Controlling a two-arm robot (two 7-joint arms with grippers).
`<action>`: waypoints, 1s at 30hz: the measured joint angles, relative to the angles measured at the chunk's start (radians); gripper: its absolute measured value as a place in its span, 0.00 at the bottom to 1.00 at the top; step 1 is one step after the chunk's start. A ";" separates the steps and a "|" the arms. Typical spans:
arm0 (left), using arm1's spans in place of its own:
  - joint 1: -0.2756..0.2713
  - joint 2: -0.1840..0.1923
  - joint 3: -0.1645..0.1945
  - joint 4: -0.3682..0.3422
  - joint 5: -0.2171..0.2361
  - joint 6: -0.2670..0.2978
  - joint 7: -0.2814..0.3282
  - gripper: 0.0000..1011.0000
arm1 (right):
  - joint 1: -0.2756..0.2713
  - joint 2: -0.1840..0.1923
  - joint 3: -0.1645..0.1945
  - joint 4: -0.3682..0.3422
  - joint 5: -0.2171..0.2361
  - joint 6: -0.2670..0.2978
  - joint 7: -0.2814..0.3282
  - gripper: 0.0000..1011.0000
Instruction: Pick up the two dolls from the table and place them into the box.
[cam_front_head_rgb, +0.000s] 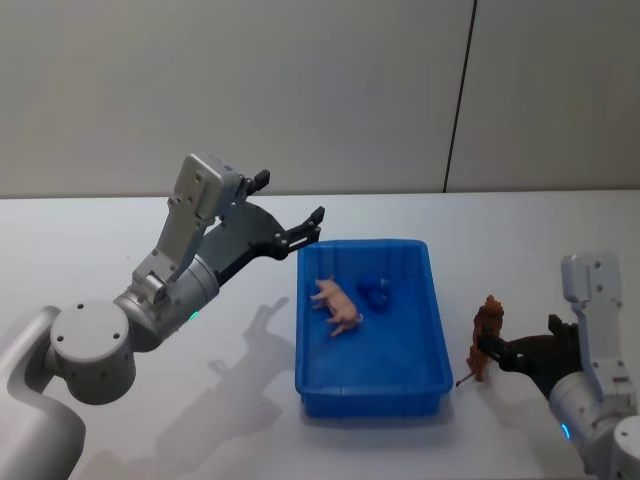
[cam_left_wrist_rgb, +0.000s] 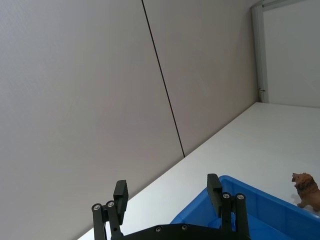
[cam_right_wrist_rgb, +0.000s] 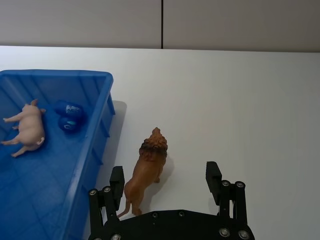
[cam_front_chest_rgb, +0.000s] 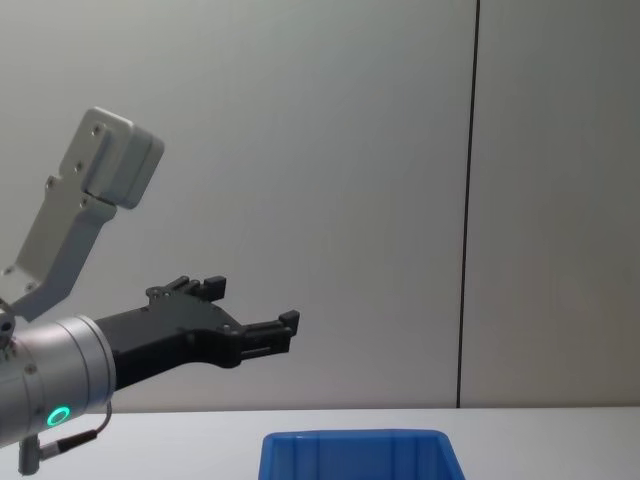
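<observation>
A pink pig doll (cam_front_head_rgb: 337, 303) lies inside the blue box (cam_front_head_rgb: 436, 330) on the white table (cam_front_head_rgb: 80, 250). It also shows in the right wrist view as the pig (cam_right_wrist_rgb: 26, 129) in the box (cam_right_wrist_rgb: 100, 122). A brown lion doll (cam_front_head_rgb: 487, 332) stands on the table just right of the box. My right gripper (cam_front_head_rgb: 497, 350) is open near it. The lion (cam_right_wrist_rgb: 147, 170) is not yet between the fingers (cam_right_wrist_rgb: 214, 176), close to one of them and not clamped. My left gripper (cam_front_head_rgb: 291, 200) hangs open and empty, raised above the box's far left corner; the chest view also shows this left gripper (cam_front_chest_rgb: 252, 302).
A small dark blue object (cam_front_head_rgb: 377, 292) lies in the box beside the pig. A grey panelled wall (cam_front_head_rgb: 330, 90) stands behind the table. Bare tabletop spreads left of the box and beyond the lion (cam_left_wrist_rgb: 307, 191).
</observation>
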 joint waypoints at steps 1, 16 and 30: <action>0.000 0.000 0.000 0.000 0.000 0.000 0.000 0.99 | 0.002 -0.002 0.001 0.005 0.002 -0.002 -0.001 0.99; 0.000 0.000 0.000 0.000 0.000 0.000 0.000 0.99 | 0.070 -0.041 0.015 0.133 0.036 -0.052 0.010 0.99; 0.000 0.000 0.000 0.000 0.000 0.000 0.000 0.99 | 0.129 -0.075 0.018 0.244 0.065 -0.088 0.053 0.99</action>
